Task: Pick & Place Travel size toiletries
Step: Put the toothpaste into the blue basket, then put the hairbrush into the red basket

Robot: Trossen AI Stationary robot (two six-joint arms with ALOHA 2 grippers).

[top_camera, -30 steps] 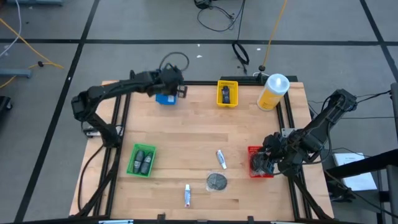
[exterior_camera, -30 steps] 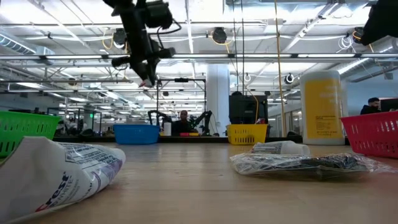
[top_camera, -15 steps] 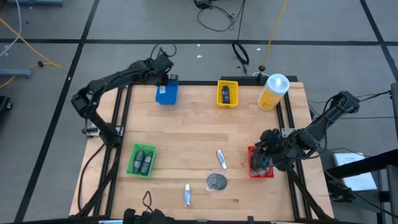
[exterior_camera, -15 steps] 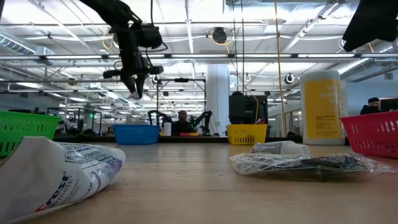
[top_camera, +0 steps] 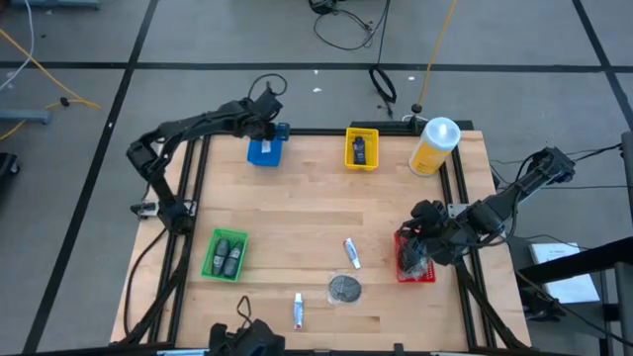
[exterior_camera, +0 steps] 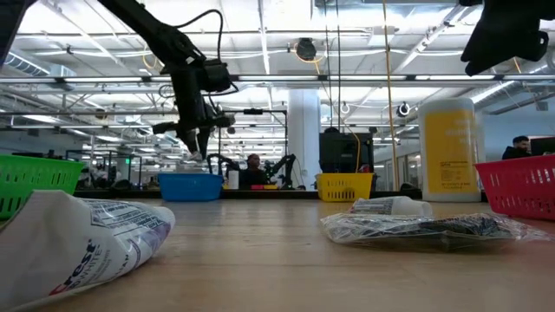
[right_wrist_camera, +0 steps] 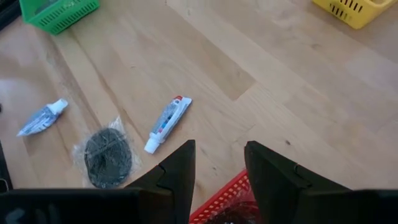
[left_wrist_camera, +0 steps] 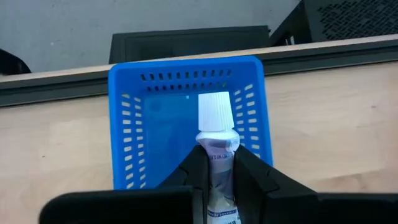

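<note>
While its fingers stay clamped on a white-capped tube, the left gripper hangs over the blue tray at the table's 11 o'clock corner, cap pointing into the tray, most likely so the tube drops inside when released. The right gripper, fingers apart and holding nothing, hovers above the red tray at 4 o'clock. Loose on the table near 6 o'clock lie 2 more tubes and a wrapped disc. The green tray at 8 o'clock holds 2 dark bottles, and the yellow tray at 12 o'clock holds 1 dark item.

Compared with 1 second ago, the left gripper has moved from over the tray's middle toward its far edge and come lower. The right gripper has drifted slightly inward over the red tray.
</note>
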